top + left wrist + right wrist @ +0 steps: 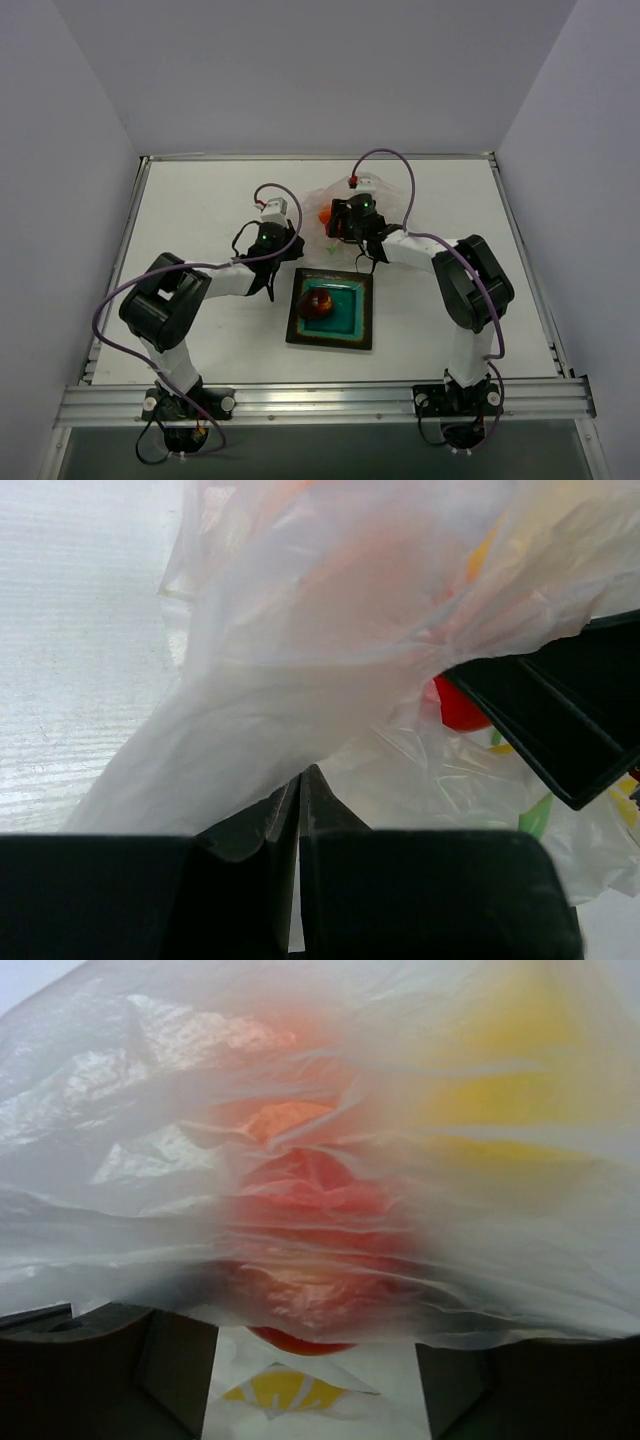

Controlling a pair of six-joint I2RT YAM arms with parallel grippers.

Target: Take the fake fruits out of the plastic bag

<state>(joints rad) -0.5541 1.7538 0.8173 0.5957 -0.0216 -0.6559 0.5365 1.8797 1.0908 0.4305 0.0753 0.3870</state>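
The bright red glossy round plastic fruit (300, 1340) lay straight ahead of the right gripper (315, 1390), whose jaws stood apart with the fruit's lower edge showing between them under a fold of film. That made the right arm much the nearer of the two. The left gripper (300, 800) was closed, apparently pinching a fold of the thin transparent wrinkly plastic bag (300, 630) and holding it up (a judgement from how the film fanned out of the fingers). The bag lay at the far middle of the table, beyond the square teal plate (350, 325). Through its film showed a yellow round fruit (500, 1100) and an orange round fruit (324, 214), blurred. A dark red round fruit (319, 303) already sat on the plate.
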